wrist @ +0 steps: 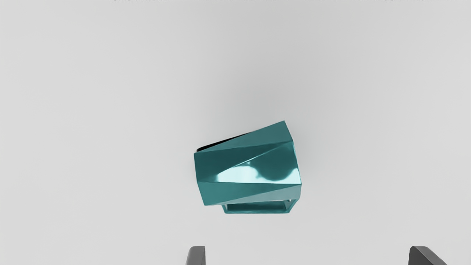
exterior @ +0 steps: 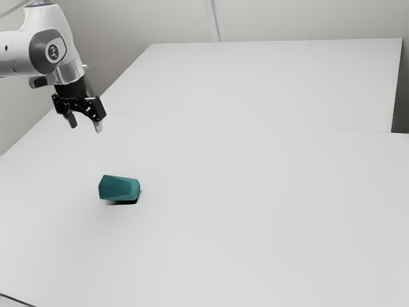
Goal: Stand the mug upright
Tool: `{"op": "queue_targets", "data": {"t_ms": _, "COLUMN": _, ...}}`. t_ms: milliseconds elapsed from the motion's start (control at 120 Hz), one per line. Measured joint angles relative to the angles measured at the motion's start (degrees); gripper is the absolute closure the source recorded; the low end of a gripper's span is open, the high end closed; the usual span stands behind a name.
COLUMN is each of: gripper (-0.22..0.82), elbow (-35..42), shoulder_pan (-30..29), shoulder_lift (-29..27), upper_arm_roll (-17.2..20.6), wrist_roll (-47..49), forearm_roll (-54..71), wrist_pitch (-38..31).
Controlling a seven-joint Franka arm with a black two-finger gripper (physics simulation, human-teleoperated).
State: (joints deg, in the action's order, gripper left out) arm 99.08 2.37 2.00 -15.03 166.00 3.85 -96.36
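Note:
My gripper (exterior: pixel 85 126) hangs open above the table, toward the exterior view's upper left, with nothing between its fingers. The teal faceted mug (exterior: pixel 119 188) lies on its side on the table, lower than the gripper and apart from it. From the wrist camera, the mug (wrist: pixel 248 167) shows its glossy side, and its angular handle (wrist: pixel 257 211) is on the side nearer the fingertips. Both fingertips of the gripper (wrist: pixel 307 254) stand wide apart there, not touching the mug. The mug's inside is hidden.
The white table (exterior: pixel 255 211) extends around the mug. A white upright panel or surface (exterior: pixel 268 83) lies beyond a thin seam at the back, with a dark gap at its end toward the exterior view's right.

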Motion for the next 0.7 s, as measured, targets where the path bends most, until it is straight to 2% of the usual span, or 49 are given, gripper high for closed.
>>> {"op": "queue_targets", "data": {"t_ms": 100, "gripper": 0.0, "elbow": 0.3, "shoulder_pan": 0.0, "shoulder_lift": -0.7, "upper_arm_roll": 0.0, "wrist_roll": 0.0, "forearm_roll": -0.1, "wrist_pitch": 0.0}}
{"op": "queue_targets", "data": {"t_ms": 200, "gripper": 0.0, "elbow": 5.3, "shoulder_pan": 0.5, "shoulder_lift": -4.2, "upper_arm_roll": -0.1, "wrist_roll": 0.0, "forearm_roll": -1.6, "wrist_pitch": -1.4}}
{"op": "queue_targets", "data": {"t_ms": 283, "gripper": 0.0, "elbow": 9.3, "shoulder_pan": -0.7, "shoulder_lift": -5.8, "upper_arm_roll": 0.0, "wrist_roll": 0.0, "forearm_roll": -6.0, "wrist_pitch": -4.5}}
{"op": "queue_targets", "data": {"t_ms": 433, "gripper": 0.0, "elbow": 15.7, "shoulder_pan": -6.9, "shoulder_lift": -7.0, "upper_arm_roll": 0.1, "wrist_roll": 0.0, "forearm_roll": -16.0, "wrist_pitch": -12.3}}
{"op": "queue_targets", "data": {"t_ms": 558, "gripper": 0.0, "elbow": 20.4, "shoulder_pan": -7.9, "shoulder_lift": -7.2, "upper_arm_roll": 0.1, "wrist_roll": 0.0, "forearm_roll": -25.1, "wrist_pitch": -19.5}}
{"op": "queue_targets", "data": {"t_ms": 700, "gripper": 0.0, "elbow": 22.1, "shoulder_pan": -9.3, "shoulder_lift": -6.1, "upper_arm_roll": 0.1, "wrist_roll": 0.0, "forearm_roll": -30.5, "wrist_pitch": -23.5}}
